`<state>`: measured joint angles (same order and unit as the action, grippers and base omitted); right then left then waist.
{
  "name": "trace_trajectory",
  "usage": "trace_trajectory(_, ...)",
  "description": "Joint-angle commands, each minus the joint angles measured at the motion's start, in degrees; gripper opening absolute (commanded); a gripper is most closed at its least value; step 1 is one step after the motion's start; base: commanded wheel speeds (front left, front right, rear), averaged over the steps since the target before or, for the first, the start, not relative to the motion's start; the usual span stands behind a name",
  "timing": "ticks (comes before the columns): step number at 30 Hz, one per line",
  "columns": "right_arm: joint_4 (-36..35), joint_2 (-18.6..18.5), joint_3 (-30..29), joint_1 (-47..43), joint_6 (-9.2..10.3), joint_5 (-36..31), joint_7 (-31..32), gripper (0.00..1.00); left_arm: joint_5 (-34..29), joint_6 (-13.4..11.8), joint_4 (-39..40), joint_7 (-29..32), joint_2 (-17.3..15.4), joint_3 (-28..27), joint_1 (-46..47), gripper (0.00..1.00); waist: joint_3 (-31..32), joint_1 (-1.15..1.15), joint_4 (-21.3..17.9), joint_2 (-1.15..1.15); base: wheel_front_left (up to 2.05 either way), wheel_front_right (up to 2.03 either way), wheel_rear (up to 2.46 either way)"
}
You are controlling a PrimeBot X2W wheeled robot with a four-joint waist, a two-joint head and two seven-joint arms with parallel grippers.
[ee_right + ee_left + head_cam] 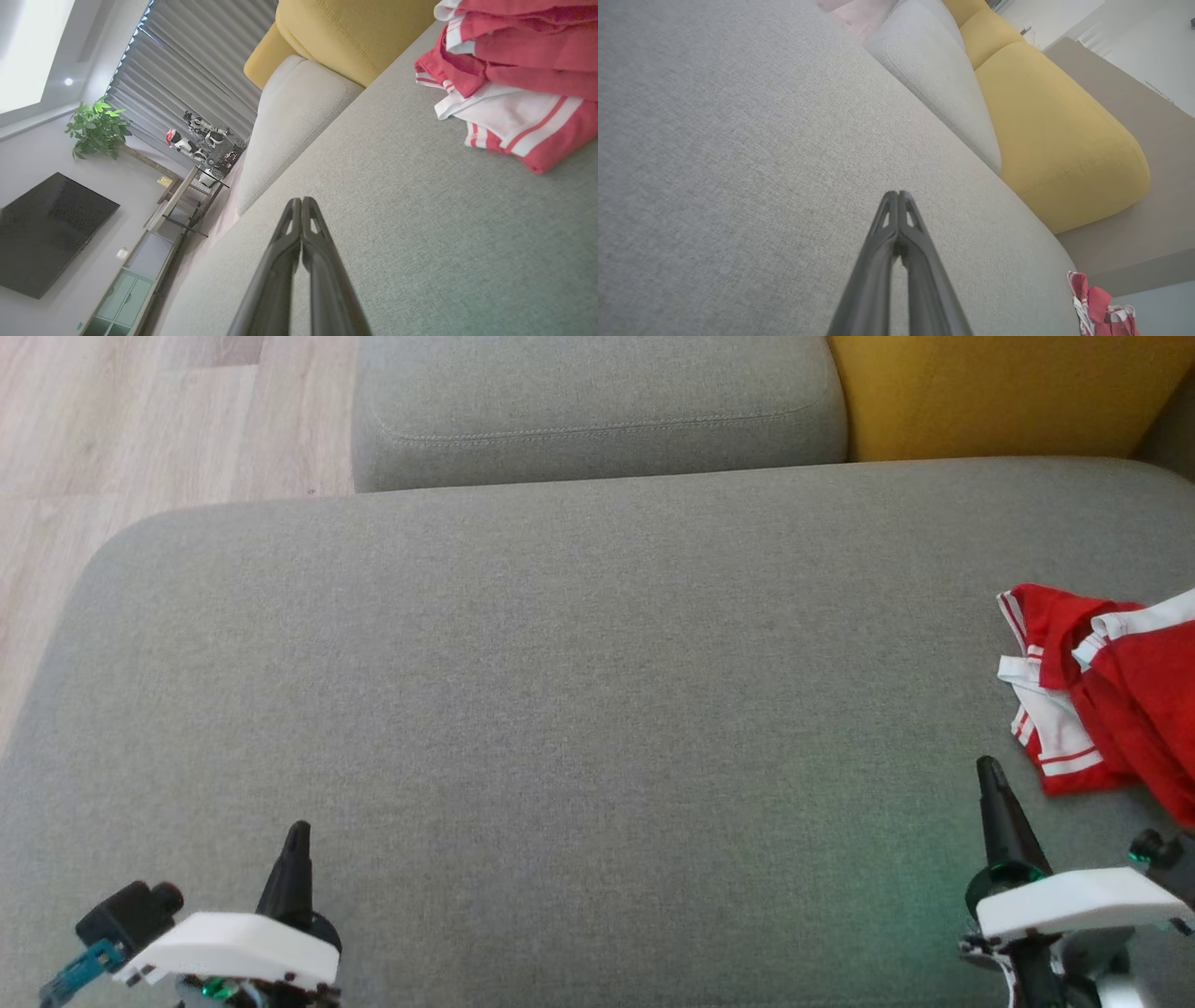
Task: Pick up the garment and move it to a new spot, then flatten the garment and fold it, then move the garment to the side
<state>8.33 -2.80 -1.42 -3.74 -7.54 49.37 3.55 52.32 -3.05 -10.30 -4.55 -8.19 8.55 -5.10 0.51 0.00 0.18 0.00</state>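
Observation:
The garment (1116,691) is a crumpled red piece with white stripes, lying at the right edge of the grey sofa seat (579,709). It also appears in the right wrist view (509,88) at upper right and small in the left wrist view (1099,305) at lower right. My right gripper (990,770) is shut and empty, just left of and nearer than the garment, not touching it. My left gripper (297,831) is shut and empty at the lower left, far from the garment. Both wrist views show closed fingertips (899,195) (301,200) over bare fabric.
A grey back cushion (597,411) and a yellow cushion (1008,392) line the far side of the seat. Wooden floor (140,429) lies beyond the seat's left edge. The right wrist view shows a TV (46,233), a plant (96,128) and a shelf unit.

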Motion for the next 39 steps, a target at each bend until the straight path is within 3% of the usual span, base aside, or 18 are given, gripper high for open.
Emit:
trace_trajectory(1,-1.42,-1.2,0.14,3.75,0.03,1.89,0.06,0.0,1.66,0.67,1.44,0.4,-0.09,-1.69,3.73,0.0,-0.01,0.0,0.0,0.0,0.0,0.0,0.0)
trace_trajectory(39,2.8,-1.35,-1.88,7.37,0.04,27.49,0.88,0.0,25.71,6.61,-1.63,5.81,2.27,-8.51,8.18,0.0,-0.42,0.0,-0.11,0.0,0.0,0.0,0.0)
